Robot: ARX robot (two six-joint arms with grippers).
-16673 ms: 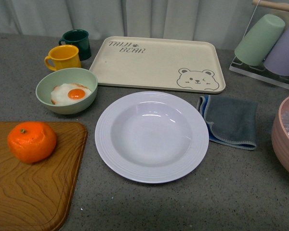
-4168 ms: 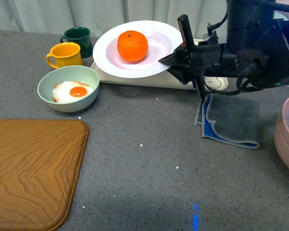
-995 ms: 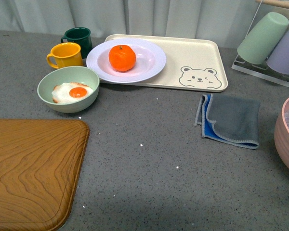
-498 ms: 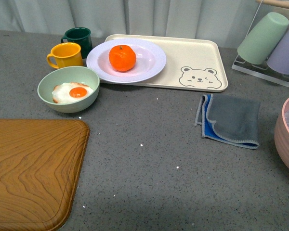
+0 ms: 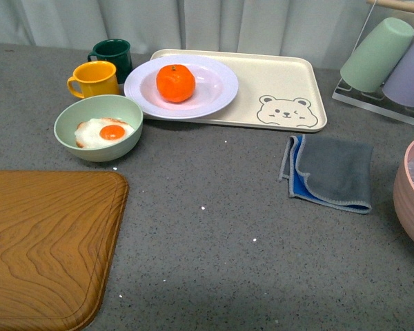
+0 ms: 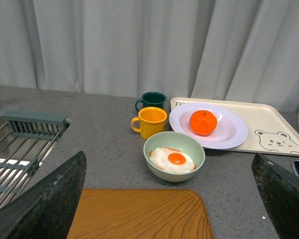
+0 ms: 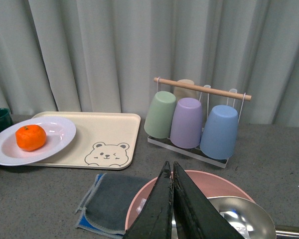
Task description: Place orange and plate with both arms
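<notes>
The orange (image 5: 175,83) sits in the upper middle of the front view, a round, bright fruit with faintly dimpled skin and a small dark stem dot on top, resting in the well of the plate (image 5: 217,96). The plate is wide, white and deep, with fine concentric ribs around its rim, and it lies on the left end of the beige bear tray (image 5: 283,83), its left edge overhanging the tray's side. Just left of the plate stand a yellow mug (image 5: 94,80) and, behind it, a dark green mug (image 5: 113,56); a pale green bowl (image 5: 69,134) holding a fried egg (image 5: 102,133) sits below them, near the plate but apart from it. A wooden board (image 5: 41,241) fills the lower left of the frame, and a folded grey cloth (image 5: 331,171) lies at right centre. Neither arm shows in the front view. In the left wrist view the left gripper (image 6: 169,199) has its dark fingers (image 6: 50,199) spread wide at the two lower corners, holding nothing. In the right wrist view the right gripper (image 7: 172,209) appears pressed closed, its tips seemingly together with nothing visible between them, above a pink bowl (image 7: 139,204).
</notes>
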